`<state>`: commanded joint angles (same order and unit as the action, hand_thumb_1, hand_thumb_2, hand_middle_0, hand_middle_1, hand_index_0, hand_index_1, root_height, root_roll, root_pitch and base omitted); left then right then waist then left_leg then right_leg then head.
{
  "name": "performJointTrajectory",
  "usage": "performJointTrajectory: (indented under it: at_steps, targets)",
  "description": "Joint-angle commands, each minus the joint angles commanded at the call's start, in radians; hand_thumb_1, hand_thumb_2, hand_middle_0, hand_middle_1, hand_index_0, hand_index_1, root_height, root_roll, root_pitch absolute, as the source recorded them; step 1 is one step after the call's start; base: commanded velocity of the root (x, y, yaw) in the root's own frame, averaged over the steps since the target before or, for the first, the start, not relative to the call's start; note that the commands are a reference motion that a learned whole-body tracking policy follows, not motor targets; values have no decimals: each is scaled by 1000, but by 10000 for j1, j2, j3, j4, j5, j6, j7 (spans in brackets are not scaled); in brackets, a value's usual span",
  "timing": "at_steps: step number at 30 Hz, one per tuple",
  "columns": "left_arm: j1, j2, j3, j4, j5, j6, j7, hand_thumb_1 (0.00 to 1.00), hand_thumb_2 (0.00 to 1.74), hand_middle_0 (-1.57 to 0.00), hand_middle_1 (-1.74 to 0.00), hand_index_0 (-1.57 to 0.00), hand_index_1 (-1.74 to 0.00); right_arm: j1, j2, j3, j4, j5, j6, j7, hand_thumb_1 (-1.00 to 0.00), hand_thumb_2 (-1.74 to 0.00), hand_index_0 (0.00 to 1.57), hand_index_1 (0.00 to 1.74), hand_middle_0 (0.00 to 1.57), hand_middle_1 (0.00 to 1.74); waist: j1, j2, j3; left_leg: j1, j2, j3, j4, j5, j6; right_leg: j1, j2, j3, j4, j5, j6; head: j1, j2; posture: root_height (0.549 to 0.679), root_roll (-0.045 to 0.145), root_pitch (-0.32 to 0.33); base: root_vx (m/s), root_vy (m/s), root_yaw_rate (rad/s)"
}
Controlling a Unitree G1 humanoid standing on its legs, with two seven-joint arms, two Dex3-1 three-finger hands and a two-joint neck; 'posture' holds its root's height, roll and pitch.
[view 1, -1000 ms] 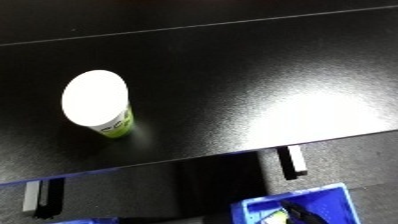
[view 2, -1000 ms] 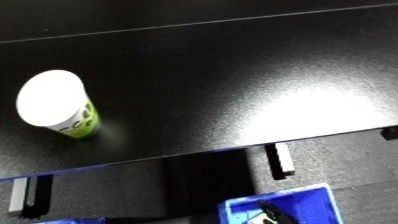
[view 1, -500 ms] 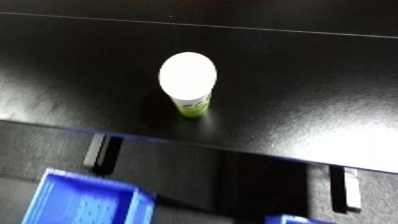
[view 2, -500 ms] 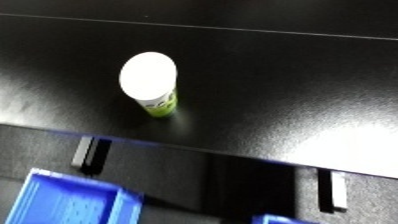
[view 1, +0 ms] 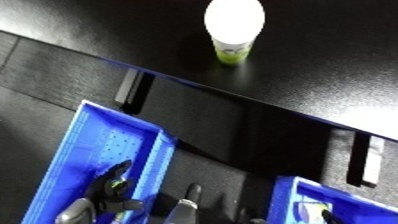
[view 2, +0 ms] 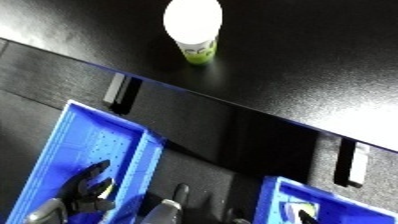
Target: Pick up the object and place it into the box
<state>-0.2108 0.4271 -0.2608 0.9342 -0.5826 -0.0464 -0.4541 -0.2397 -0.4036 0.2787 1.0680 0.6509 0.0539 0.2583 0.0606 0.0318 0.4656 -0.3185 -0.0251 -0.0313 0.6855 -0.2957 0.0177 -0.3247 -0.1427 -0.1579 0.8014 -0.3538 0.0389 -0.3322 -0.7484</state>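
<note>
From my remote seat I look down on a black surface (view 1: 338, 65) where the object, a cup (view 1: 234, 29) with a white lid and a green and white label, stands upright near the top of the view, well back from the near edge. Below that edge sits a blue bin (view 1: 107, 150) at lower left, its pale dotted floor open to the camera, and the corner of a second blue bin (view 1: 306, 197) shows at lower right with something yellowish inside that I cannot make out. The left robot hand (view 1: 111, 187) hangs over the left bin near its right wall, dark fingers (view 2: 87, 180) relaxed and spread, nothing in them. A silver and black shape rises from the bottom edge between the two bins, likely part of the right robot hand (view 1: 188, 197), but I cannot tell how its fingers are set or whether it has anything. The cup is well apart from both bins and both hands, untouched
</note>
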Motion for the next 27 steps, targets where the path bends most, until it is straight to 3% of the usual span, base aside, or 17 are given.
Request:
performJointTrajectory:
  at_steps: [3, 7, 12, 16, 20, 24, 27]
  targets:
    - [58, 302, -456, -1352, 174, 890, -1706, 0, 0, 0, 0, 0, 0, 94, -80, -76, -138, 80, -2, -54, 0, 0, 0, 0, 0, 0, 30, 74, 69, -25, -2, -24, 7, -23, 6, -32, -46, -25, 32, 28, 63, 80, 280, 635, 38, -77, -15, 7, 0]
    - [35, 1439, -1543, -4196, -525, 2459, -3425, 0, 0, 0, 0, 0, 0, 242, -350, 29, -635, 289, 96, -73, 0, 0, 0, 0, 0, 0, -6, 186, 214, -41, -23, -65, 29, -78, 28, -43, -130, -38, 71, 56, 153, 180, 566, 635, 38, -77, -12, 25, -5]
    - [-410, 2878, -2331, -7490, -1363, 4337, -4243, 0, 0, 0, 0, 0, 0, 319, -653, 234, -732, 591, 128, -99, 0, 0, 0, 0, 0, 0, 31, 280, 295, -81, -104, -128, 54, -111, 36, -8, -267, -118, 46, 139, 252, 662, 825, 636, 39, -78, 3, 5, 90]
    - [-797, 3640, -2387, -9341, -2658, 4798, -4271, 0, 0, 0, 0, 0, 0, 367, -815, 347, -633, 813, 155, -8, 0, 0, 0, 0, 0, 0, 104, 287, 320, -129, -168, -177, 72, -128, 7, 26, -335, -201, -6, 191, 273, 951, 1070, 637, 40, -76, 13, -18, 95]
    - [-958, 3691, -1791, -10504, -4796, 4373, -3529, 0, 0, 0, 0, 0, 0, 603, -829, 275, -484, 954, 66, 116, 0, 0, 0, 0, 0, 0, 205, 248, 298, -183, -229, -228, 58, -141, -24, 25, -364, -255, -51, 218, 251, 1397, 1229, 638, 40, -71, 19, -32, 79]
    - [-903, 3066, -774, -11196, -6889, 3393, -2156, 0, 0, 0, 0, 0, 0, 880, -611, 88, -206, 1039, -221, 266, 0, 0, 0, 0, 0, 0, 362, 152, 262, -213, -296, -318, 10, -142, -44, -8, -361, -315, -30, 190, 202, 1724, 1298, 638, 40, -66, 25, -41, 61]
    - [-783, 2426, 159, -11295, -7321, 2407, -1063, 0, 0, 0, 0, 0, 0, 1063, -392, -97, -118, 1030, -383, 339, 0, 0, 0, 0, 0, 0, 513, 56, 244, -206, -339, -394, -62, -118, -65, -26, -342, -363, -11, 160, 169, 1913, 1295, 637, 39, -63, 25, -46, 41]
